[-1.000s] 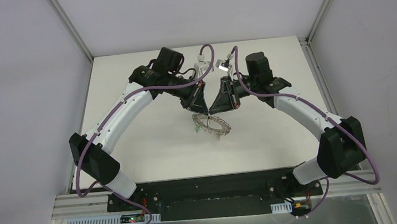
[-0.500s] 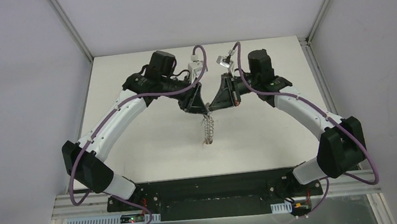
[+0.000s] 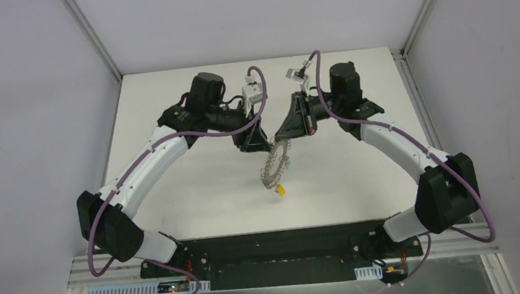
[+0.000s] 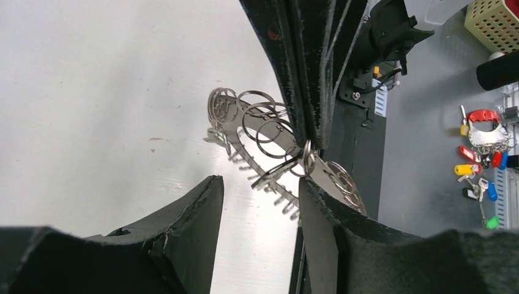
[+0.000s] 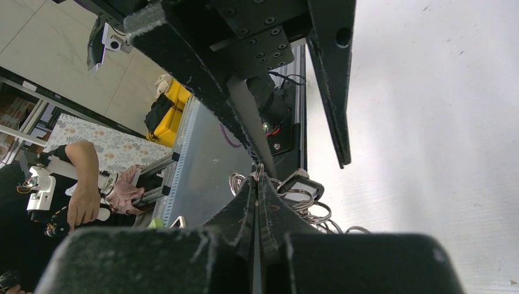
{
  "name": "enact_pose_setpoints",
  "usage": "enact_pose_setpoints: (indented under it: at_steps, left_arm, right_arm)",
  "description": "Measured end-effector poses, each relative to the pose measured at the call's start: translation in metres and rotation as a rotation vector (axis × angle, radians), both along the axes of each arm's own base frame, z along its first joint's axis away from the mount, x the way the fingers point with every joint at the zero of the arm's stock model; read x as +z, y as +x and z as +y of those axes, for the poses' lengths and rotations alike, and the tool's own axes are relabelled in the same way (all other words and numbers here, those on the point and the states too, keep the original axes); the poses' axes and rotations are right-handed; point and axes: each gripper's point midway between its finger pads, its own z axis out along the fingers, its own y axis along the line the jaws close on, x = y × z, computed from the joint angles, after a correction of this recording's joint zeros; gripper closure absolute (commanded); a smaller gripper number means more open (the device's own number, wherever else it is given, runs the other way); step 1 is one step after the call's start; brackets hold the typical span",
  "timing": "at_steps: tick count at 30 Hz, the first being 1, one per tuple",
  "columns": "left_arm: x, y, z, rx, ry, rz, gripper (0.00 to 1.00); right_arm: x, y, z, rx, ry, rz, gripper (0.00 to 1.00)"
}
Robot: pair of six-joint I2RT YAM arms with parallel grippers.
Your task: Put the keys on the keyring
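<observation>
While right fingers [image 5: 235,214] pinch the keyring [image 3: 274,166] hanging over mid-worktop [image 3: 194,168], a yellow key [image 3: 280,188] seemingly threaded at 6 o'clock, left fingers [image 4: 190,214] stand parted at 10 o'clock; next, left must close on the keyring beside the right fingers.

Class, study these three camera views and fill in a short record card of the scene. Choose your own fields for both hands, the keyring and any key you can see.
keyring: hangs from the right hand above the white table
right hand: shut, pinching the keyring's upper edge
left hand: open, fingertips next to the keyring, gripping nothing
yellow-orange key: at the keyring's lowest point
</observation>
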Motion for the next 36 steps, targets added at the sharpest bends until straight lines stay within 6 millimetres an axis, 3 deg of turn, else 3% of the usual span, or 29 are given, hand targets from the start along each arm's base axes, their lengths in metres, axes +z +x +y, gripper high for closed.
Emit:
enact_pose_setpoints:
  at_steps: [6,15,26,32,36]
  left_arm:
    - [-0.005,0.003,-0.001,-0.015,-0.018,-0.021,0.49]
    - [-0.017,-0.009,-0.005,-0.074,-0.056,0.025,0.46]
    - [-0.01,-0.003,-0.018,-0.074,-0.129,0.063,0.44]
    - [-0.011,-0.001,-0.023,-0.066,-0.151,0.11,0.51]
    - [-0.009,-0.003,-0.025,-0.068,-0.162,0.133,0.68]
  right_arm:
    - [0.001,0.0,-0.001,0.001,0.003,0.005,1.0]
    - [0.002,0.001,-0.001,-0.001,0.004,0.009,1.0]
    - [0.003,0.002,-0.002,-0.005,0.006,0.012,1.0]
    - [0.003,0.005,-0.004,-0.014,0.007,0.012,1.0]
    - [0.001,0.006,-0.004,-0.018,0.007,0.011,1.0]
